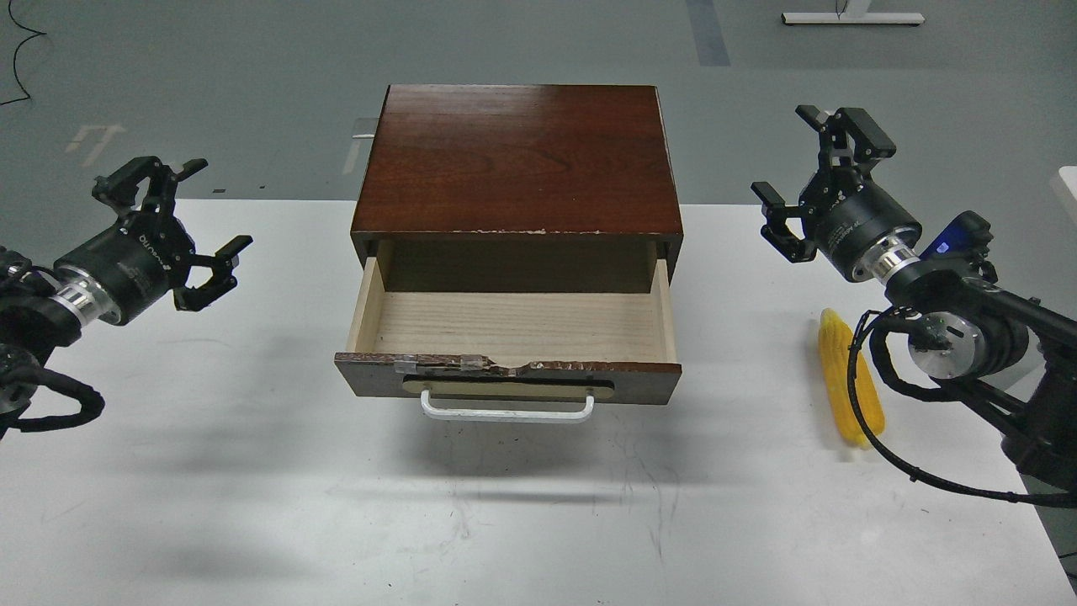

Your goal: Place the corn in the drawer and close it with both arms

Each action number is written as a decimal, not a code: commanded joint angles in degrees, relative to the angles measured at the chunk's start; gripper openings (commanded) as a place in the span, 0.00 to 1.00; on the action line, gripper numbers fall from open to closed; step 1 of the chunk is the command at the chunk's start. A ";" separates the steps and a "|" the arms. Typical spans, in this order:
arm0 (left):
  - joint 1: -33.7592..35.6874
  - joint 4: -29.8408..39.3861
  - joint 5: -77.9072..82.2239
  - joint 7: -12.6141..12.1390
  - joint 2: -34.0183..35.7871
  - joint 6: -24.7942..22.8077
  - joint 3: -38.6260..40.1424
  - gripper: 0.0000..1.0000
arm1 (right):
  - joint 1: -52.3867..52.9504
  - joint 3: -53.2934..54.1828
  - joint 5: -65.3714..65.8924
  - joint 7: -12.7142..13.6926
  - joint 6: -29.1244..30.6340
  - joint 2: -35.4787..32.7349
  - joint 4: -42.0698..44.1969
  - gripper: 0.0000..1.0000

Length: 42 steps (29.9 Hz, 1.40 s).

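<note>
- The corn (846,379) lies flat on the bench (252,505), well to the right of the drawer (513,324), lengthwise toward and away from me. My right arm's cable crosses in front of its right edge.
- My right hand (820,181) hangs above the bench, behind the corn and apart from it, fingers spread wide, holding nothing.
- My left hand (181,227) hangs on the other side of the drawer, also spread wide and empty.
- The drawer is pulled out and bare inside, pale wood showing; its white handle (507,411) faces me. The front's top edge is chipped.
- I judge the corn light and stiff: it should not bend or sag when lifted from one spot. It looks like a moulded model, though I cannot be sure.
- The kernel rows give a ribbed skin that my fingers should bite on, but the round body can roll or squirt out of a pinch set off-centre.
- I would take it across the thick middle, fingers closing on its two long sides, not at the tapered end, where the grip would slide off.
- Taken mid-length it should hang level and clear the drawer's walls; it looks short enough to lie across the width.
- The cable beside it could snag or nudge it as I come down.
- The drawer should push shut easily; with a hand toward each end of the front it should not skew.
</note>
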<state>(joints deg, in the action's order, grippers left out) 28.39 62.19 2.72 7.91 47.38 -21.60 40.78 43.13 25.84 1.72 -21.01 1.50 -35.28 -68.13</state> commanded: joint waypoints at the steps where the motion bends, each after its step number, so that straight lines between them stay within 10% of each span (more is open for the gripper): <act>1: 0.00 0.04 -0.08 0.09 0.09 -0.20 0.61 0.98 | -0.15 -0.09 0.04 0.00 -0.10 0.04 0.19 1.00; 42: 0.53 0.30 0.00 1.15 -2.81 0.86 2.55 0.98 | -1.21 -4.31 15.68 0.62 -5.99 -17.54 -9.12 1.00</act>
<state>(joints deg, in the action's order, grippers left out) 29.00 62.49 2.73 9.14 44.54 -20.78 43.34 42.05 21.58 14.31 -20.74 -3.40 -51.40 -76.18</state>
